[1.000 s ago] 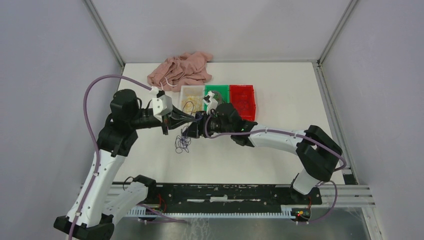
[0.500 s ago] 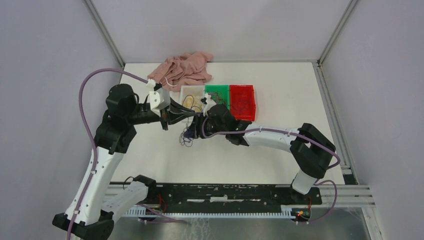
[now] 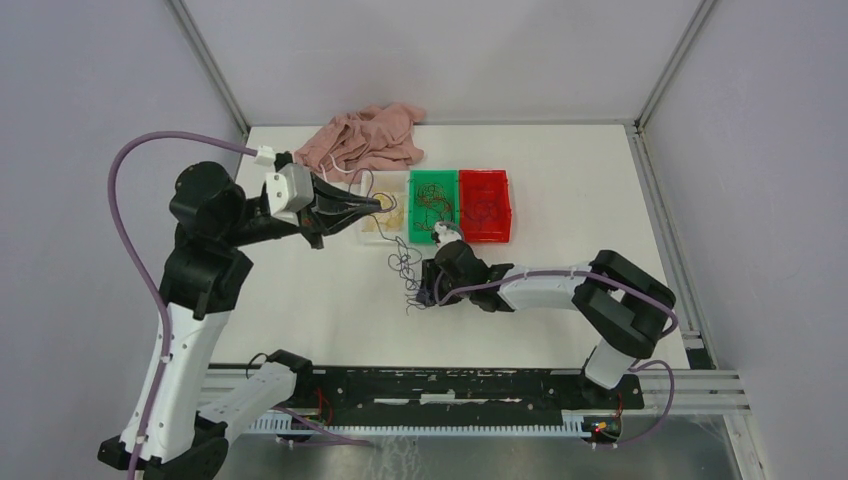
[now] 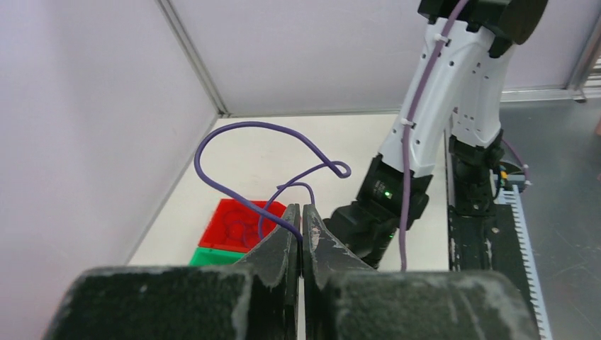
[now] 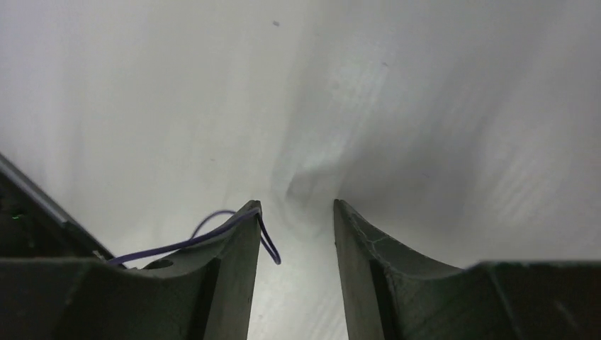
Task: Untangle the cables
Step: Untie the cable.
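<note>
The fingers (image 4: 280, 244) of the left gripper (image 4: 301, 210) are pressing tightly together and pinching a purple cable (image 4: 234, 129), which is rising from them in a wide loop in the left wrist view. The fingers (image 5: 230, 269) of the right gripper (image 5: 295, 209) are standing apart, low over the white worktop (image 5: 397, 106). A purple strand (image 5: 177, 244) is lying across the tip of one of them, but nothing is sitting between them, so they are grasping nothing. In the top view the left gripper is hanging over the clear bin (image 3: 372, 233), a little left of the frame centre, and the right gripper is lying just below the centre, beside a small purple tangle (image 3: 405, 270) on the worktop. Whether the pinched cable is running down into this tangle, I cannot tell. Yellow strands (image 3: 386, 222) are showing in the clear bin and dark curly strands (image 3: 435, 200) in the green bin (image 3: 418, 236); the contents of the red bin (image 3: 503, 205) are hard to make out. So the sorting is looking well advanced, in my judgement. What is remaining is the purple part: freeing the pinched cable and separating the rest of the tangle.
</note>
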Controlling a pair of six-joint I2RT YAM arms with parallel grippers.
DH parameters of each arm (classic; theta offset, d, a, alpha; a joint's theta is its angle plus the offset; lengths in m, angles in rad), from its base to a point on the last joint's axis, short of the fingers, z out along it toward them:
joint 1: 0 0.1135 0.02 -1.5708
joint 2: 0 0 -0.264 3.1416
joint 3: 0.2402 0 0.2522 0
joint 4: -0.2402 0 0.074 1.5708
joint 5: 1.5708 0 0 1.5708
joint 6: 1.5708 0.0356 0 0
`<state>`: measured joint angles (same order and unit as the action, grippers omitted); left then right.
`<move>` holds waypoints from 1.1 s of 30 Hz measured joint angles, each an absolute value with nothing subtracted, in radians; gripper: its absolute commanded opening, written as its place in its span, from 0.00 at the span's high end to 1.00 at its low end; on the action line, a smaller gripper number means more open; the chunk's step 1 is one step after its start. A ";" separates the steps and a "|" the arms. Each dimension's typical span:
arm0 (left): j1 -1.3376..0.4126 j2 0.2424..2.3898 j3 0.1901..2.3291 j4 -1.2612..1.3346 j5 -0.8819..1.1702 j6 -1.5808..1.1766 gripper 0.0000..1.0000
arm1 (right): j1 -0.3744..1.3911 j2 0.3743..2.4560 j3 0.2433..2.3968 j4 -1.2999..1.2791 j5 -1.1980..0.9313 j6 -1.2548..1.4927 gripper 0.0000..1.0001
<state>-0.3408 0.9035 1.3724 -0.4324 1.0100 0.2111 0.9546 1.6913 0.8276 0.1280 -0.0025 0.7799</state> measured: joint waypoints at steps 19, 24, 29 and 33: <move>-0.343 0.894 1.476 -0.268 0.558 0.350 0.97 | 0.933 1.477 0.588 0.116 0.194 0.731 1.00; -0.343 0.903 1.491 -0.193 0.350 0.461 0.97 | 0.924 1.406 0.537 0.121 0.216 0.753 1.00; -0.343 0.943 1.554 -0.146 0.208 0.575 0.97 | 0.894 1.371 0.469 0.132 0.216 0.810 1.00; -0.343 0.997 1.604 -0.058 0.078 0.725 0.97 | 0.842 1.313 0.419 0.105 0.225 0.870 1.00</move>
<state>-0.3428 0.9974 1.6035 -0.0582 0.0784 0.7254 0.8417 1.3128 0.4187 0.1055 0.2249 0.8700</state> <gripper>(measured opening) 0.053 0.014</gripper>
